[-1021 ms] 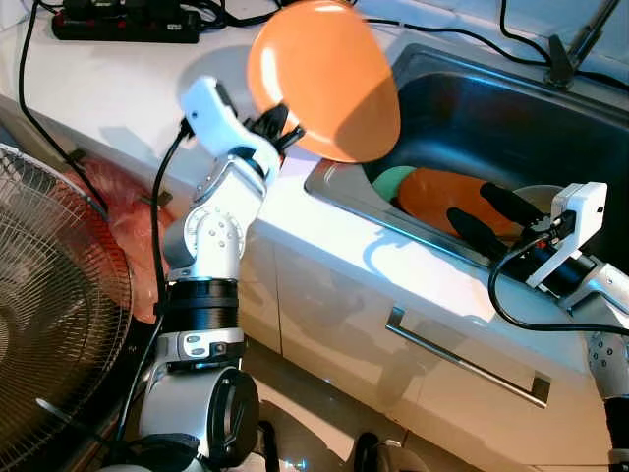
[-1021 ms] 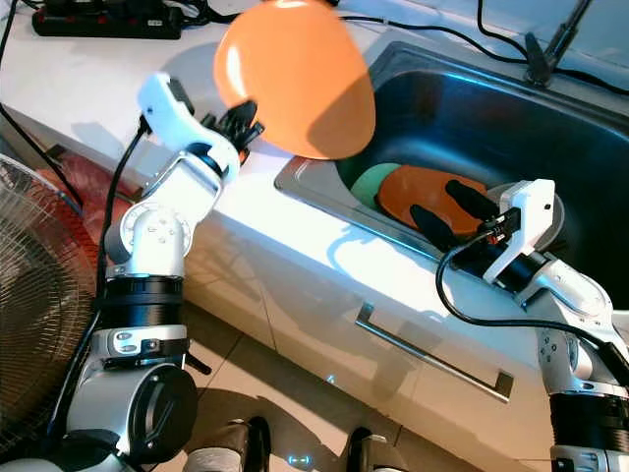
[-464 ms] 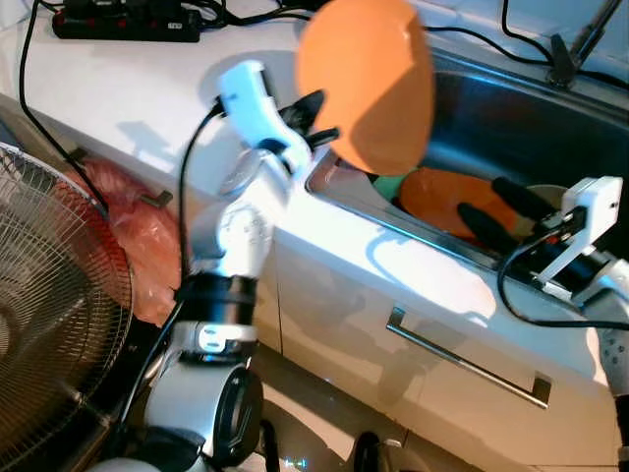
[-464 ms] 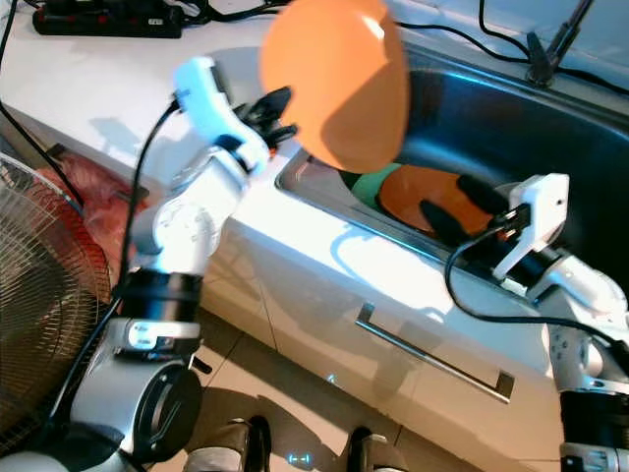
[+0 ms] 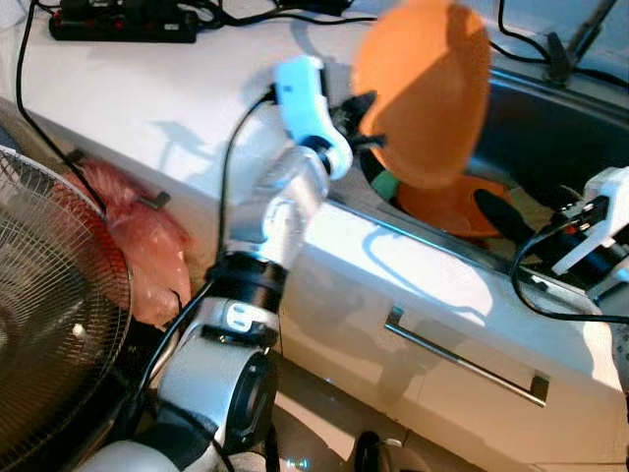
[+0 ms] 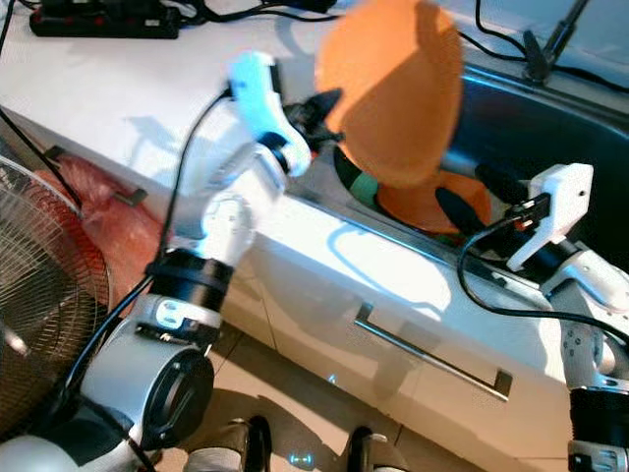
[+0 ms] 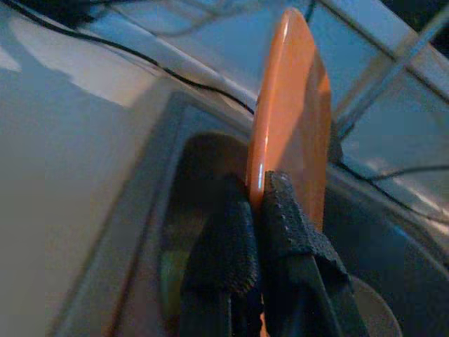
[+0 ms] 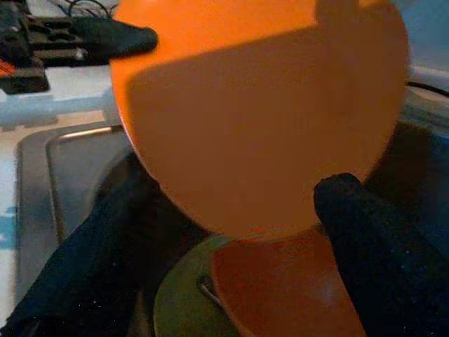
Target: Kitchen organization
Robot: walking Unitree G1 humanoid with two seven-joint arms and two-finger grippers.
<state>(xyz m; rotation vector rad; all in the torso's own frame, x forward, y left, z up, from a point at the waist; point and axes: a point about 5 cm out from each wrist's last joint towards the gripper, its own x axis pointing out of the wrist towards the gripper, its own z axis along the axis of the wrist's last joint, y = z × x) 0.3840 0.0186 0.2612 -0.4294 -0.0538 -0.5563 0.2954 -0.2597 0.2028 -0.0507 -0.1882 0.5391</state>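
Note:
An orange plate (image 5: 425, 90) is held upright on edge over the left part of the steel sink (image 5: 550, 118). My left gripper (image 5: 360, 120) is shut on its left rim, one finger on each face; the left wrist view has the plate (image 7: 289, 112) edge-on between the pads. Below it in the sink lie a second orange plate (image 5: 444, 205) and a green plate (image 5: 385, 187). My right gripper (image 5: 501, 211) hovers over the sink's front rim, open, its fingers (image 8: 379, 267) spread either side of the lying orange plate (image 8: 280, 288).
White counter (image 5: 147, 88) left of the sink carries a black power strip (image 5: 123, 20) and cables. A fan (image 5: 49, 315) and a pink bag (image 5: 142, 246) stand low on the left. A drawer handle (image 5: 462, 359) runs below the sink. A faucet base (image 5: 560, 59) is at the back.
My left arm has swung the held orange plate rightward from over the counter edge to above the sink. The right gripper has drifted slightly right.

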